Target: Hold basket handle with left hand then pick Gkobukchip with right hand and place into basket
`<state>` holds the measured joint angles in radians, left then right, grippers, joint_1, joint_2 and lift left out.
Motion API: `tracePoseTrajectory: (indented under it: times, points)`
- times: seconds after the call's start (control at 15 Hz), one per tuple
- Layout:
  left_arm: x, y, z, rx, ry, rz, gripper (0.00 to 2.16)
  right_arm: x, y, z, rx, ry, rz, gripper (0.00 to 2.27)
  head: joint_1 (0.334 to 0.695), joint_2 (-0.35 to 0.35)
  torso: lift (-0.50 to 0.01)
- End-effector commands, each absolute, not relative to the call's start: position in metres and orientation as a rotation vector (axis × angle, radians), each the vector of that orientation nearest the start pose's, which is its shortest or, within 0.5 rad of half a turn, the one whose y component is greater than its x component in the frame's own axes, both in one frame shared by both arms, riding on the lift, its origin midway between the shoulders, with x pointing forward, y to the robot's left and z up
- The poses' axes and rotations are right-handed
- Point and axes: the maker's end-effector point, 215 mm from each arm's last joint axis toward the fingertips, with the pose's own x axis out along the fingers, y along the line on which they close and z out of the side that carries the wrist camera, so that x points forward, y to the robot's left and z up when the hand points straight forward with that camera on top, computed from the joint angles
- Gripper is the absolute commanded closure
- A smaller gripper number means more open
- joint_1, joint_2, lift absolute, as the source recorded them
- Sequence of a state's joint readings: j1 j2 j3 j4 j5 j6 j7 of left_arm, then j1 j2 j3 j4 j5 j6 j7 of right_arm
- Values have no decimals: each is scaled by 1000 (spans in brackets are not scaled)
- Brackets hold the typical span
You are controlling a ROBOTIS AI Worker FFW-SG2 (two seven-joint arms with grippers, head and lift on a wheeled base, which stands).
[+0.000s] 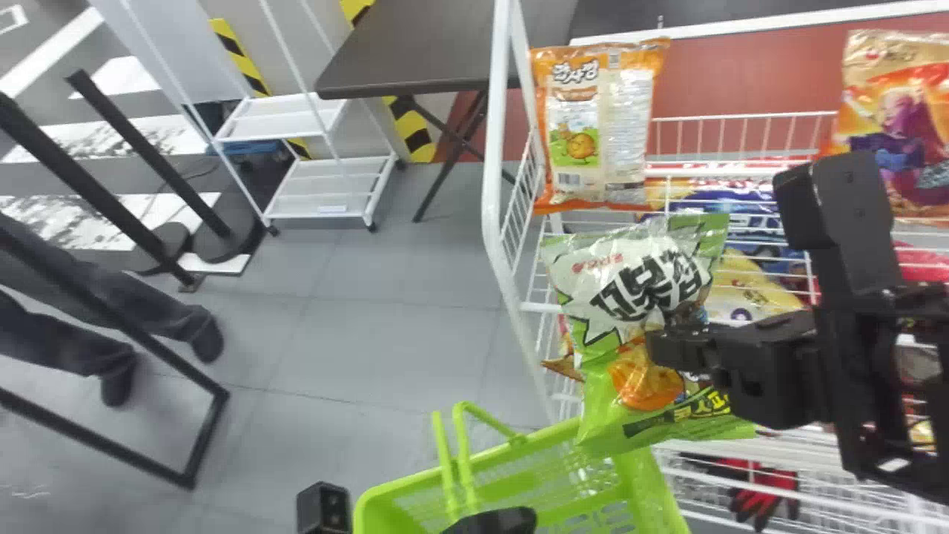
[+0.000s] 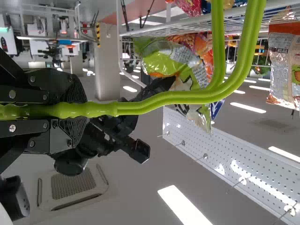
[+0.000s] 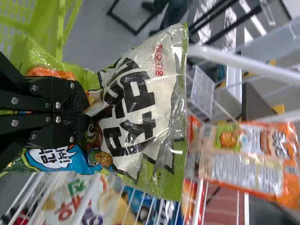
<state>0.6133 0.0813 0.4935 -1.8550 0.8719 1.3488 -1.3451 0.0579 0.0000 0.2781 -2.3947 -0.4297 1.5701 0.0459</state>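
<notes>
Right end effector (image 1: pixel 658 348) pinching and partly hiding Gkobukchip (image 1: pixel 593 274), left end effector (image 1: pixel 491 521) gripping basket handle (image 1: pixel 464 460), basket (image 1: pixel 646 489) cut off below

The glossy green-and-white Gkobukchip bag (image 1: pixel 637 278), creased where it was pinched, hung tilted, its lower end overlapping the lime-green openwork basket's (image 1: pixel 656 489) rim in the head view. The basket's two-bar handle (image 2: pixel 164 98) stood raised, its bars gripped together.

Large black Korean lettering (image 1: pixel 652 291) reads Gkobukchip on the green-and-white snack bag (image 1: pixel 604 304), right of centre in the head view, with a small red Korean word (image 1: pixel 597 262) at its upper left. Above, the orange bag (image 1: pixel 626 133) carries dark Korean print (image 1: pixel 576 72) across its top and a barcode (image 1: pixel 569 179) low down
</notes>
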Motion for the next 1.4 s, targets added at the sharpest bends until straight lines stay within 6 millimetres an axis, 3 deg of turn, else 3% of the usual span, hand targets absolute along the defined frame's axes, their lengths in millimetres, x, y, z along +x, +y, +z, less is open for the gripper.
tracePoseTrajectory:
  times: [0.0,0.13,0.53,0.6,0.67,0.73,0.8,0.87,1.0,1.13,1.2,1.33]
  points:
    - [200,177,-376,-1592,597,-984,2148,348,47,-352,123,847,798,2246,695,350,0]
    - [201,177,-375,-1591,595,-989,2148,333,61,-362,123,884,839,2246,695,350,0]
    - [201,178,-370,-1601,578,-999,2148,259,103,-445,108,1144,967,2240,695,350,0]
    - [201,178,-370,-1601,578,-999,2148,254,105,-451,91,1160,970,2074,695,350,0]
    - [201,178,-370,-1600,579,-1000,2148,253,104,-456,72,1165,961,1737,695,350,0]
    - [201,178,-370,-1600,579,-1000,2148,252,104,-458,63,1166,956,785,695,350,0]
    - [201,178,-370,-1600,579,-1000,2148,251,105,-457,70,1166,962,-2,695,350,0]
    - [201,178,-371,-1601,579,-998,2148,248,106,-453,91,1166,979,-2,695,350,0]
    - [201,178,-371,-1601,579,-998,2148,256,101,-438,121,1125,971,60,695,350,0]
    - [201,178,-371,-1602,580,-997,2148,264,74,-439,85,1096,910,63,695,350,0]
    - [201,178,-371,-1602,580,-997,2148,297,59,-437,63,983,817,63,695,350,0]
    - [201,178,-372,-1599,584,-995,2148,334,27,-438,15,858,673,66,695,350,0]
